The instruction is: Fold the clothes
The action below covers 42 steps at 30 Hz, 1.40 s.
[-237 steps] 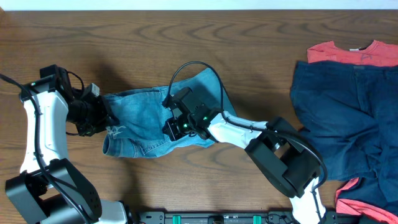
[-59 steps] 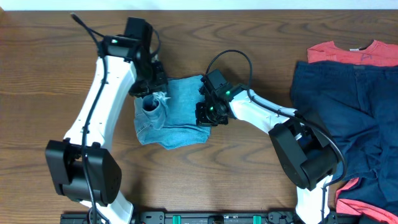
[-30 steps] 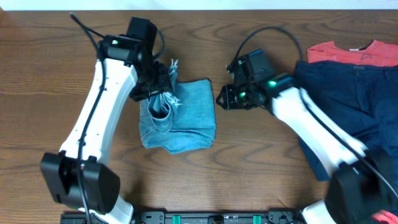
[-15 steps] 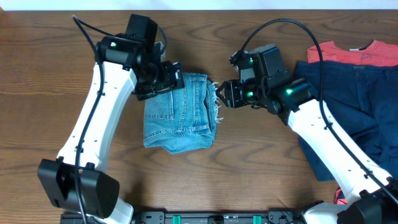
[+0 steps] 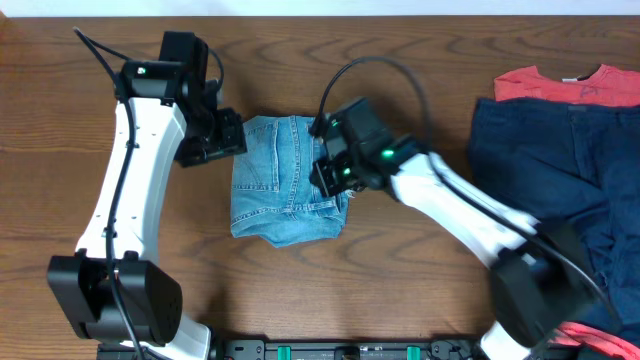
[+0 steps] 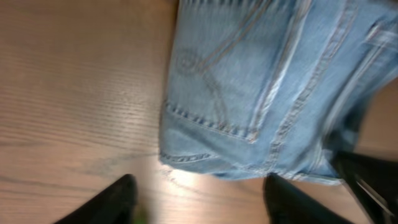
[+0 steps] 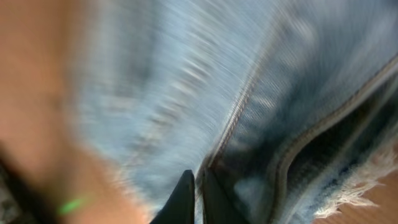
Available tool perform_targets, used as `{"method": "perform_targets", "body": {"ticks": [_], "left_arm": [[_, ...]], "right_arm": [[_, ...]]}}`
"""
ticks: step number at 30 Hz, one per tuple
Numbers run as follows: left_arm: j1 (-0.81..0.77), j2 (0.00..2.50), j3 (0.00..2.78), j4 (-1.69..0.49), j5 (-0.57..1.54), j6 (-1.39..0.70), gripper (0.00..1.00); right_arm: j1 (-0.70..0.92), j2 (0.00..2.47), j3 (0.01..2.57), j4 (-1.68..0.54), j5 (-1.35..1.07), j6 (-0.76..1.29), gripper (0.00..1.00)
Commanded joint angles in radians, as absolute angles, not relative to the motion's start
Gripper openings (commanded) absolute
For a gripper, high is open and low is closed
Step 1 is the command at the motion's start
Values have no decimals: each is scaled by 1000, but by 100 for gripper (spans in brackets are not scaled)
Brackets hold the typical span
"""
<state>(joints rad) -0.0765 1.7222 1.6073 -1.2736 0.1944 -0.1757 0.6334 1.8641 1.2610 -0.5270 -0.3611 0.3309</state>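
The light-blue jeans (image 5: 288, 180) lie folded into a compact rectangle at mid-table, a back pocket (image 6: 217, 87) facing up. My left gripper (image 5: 232, 140) hovers at their upper left edge, open, with bare wood between its fingers (image 6: 109, 202). My right gripper (image 5: 328, 180) moves above the jeans' right edge; in the right wrist view it is shut (image 7: 196, 199), its tips over blurred denim (image 7: 186, 93). A frayed hem (image 7: 348, 193) shows at the lower right of that view. The navy garment (image 5: 545, 170) and the coral-red T-shirt (image 5: 565, 85) lie spread at the far right.
The wooden table (image 5: 100, 300) stretches bare to the left and in front of the jeans. The right arm's cable (image 5: 380, 65) loops above the jeans. More coral-red cloth (image 5: 585, 335) shows at the bottom right corner.
The left gripper let the denim go and drew back to the left. The right gripper swung left from beside the jeans over their right edge, still shut. The jeans now lie flat.
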Motion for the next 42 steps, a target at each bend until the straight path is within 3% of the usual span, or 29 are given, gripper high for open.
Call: {"method": "perform_targets", "body": {"ticks": [1,12,14,17,18,20,24,34,38,42], "left_arm": [[-77,1720,1537,-1266,244,-97,74],[-80,1720,1172,-976,464,-98,72],[-80,1720,1101,-914,460,-97,67],[-80,1720,1003,-833,450,-97,51],[-80,1721,973,-808,427,-99,40],[-79,1721,923,-770,332,-144,27],[-66,1721,881,-770,111,-276,14],[-18,1694,1046,-992,255,-180,14],[-18,1637,1199,-1053,358,-150,13],[-19,1578,1282,-923,445,-151,14]], "right_arm": [[604,1980,1262,-589,-219,539,4],[566,2038,1262,-692,-242,514,6],[566,2038,1262,-692,-242,514,6],[566,2038,1262,-693,-242,507,6],[566,2038,1262,-694,-242,507,6],[566,2038,1262,-701,-239,507,6],[563,2038,1262,-725,-235,507,6],[513,1907,1264,-787,-299,368,7],[491,1730,1265,-669,-427,294,9],[496,1596,1265,-476,-434,304,14]]}}
